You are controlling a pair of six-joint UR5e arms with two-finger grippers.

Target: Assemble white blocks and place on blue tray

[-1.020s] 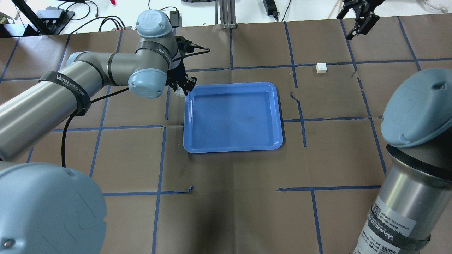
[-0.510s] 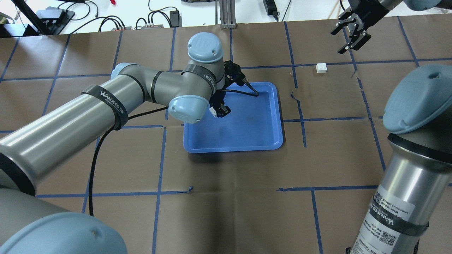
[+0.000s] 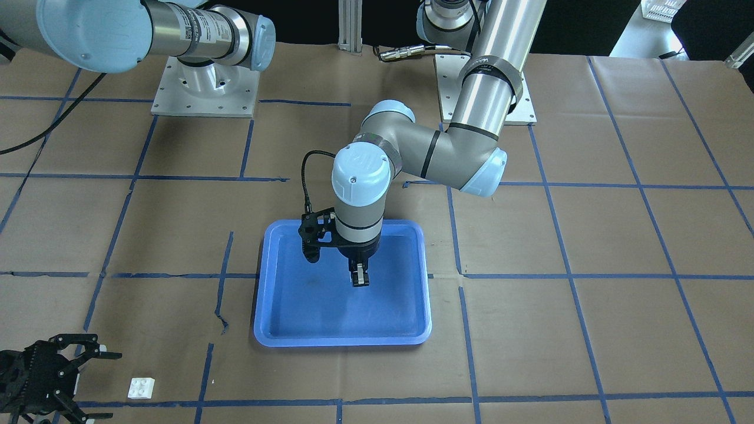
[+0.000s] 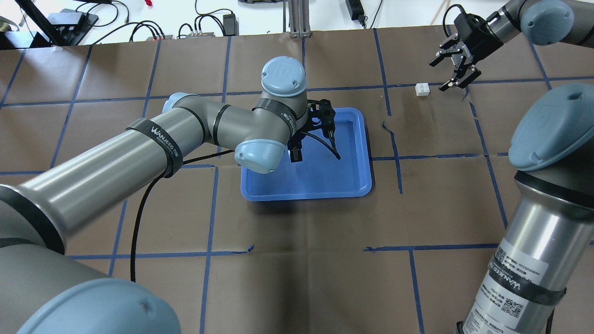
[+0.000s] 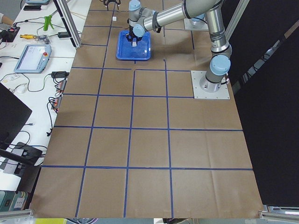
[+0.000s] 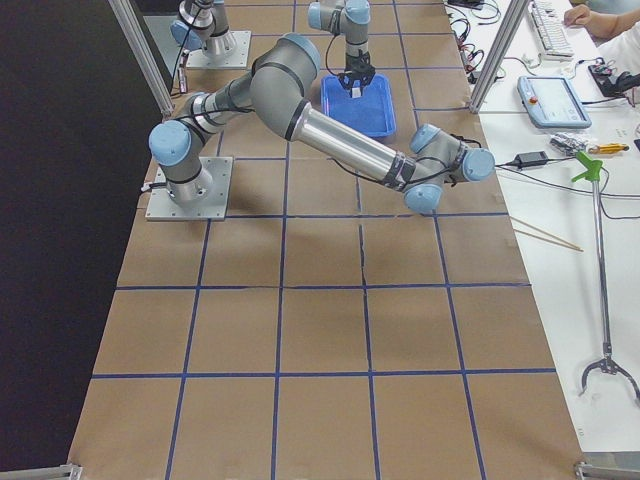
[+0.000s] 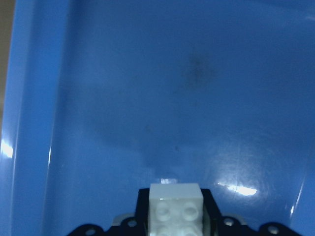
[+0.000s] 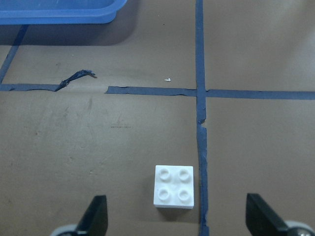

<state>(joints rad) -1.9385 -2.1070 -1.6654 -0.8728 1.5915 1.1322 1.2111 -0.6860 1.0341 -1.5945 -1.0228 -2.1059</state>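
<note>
Nearest to you, the left gripper (image 3: 359, 280) hangs over the middle of the blue tray (image 4: 306, 196). Its fingers are pressed on the held white block (image 7: 175, 201). The wrist view shows the studs of this block facing up and the tray floor below it, and I think there is a gap between them, but I cannot tell how big.

Further away, past the tray, the second white block (image 4: 422, 88) lies on the brown paper, just beside a blue tape line (image 8: 199, 88), studs up. The right gripper (image 4: 437, 75) is near it with the fingers spread wide. In its wrist view the block sits about midway between the two fingers, and the fingers look not yet down at its sides.

From here, I see these risks:
- If the right fingers close while one is nearer than the other, you may push or turn the small block instead of gripping it.
- If the left fingers hold only a narrow part of their block, it can twist when the two blocks are pressed together, and then the studs do not meet.
- The tray floor looks smooth, so a block set there can slide under pressure.
- Both arms must meet over the tray, so watch that the wrists do not collide.
</note>
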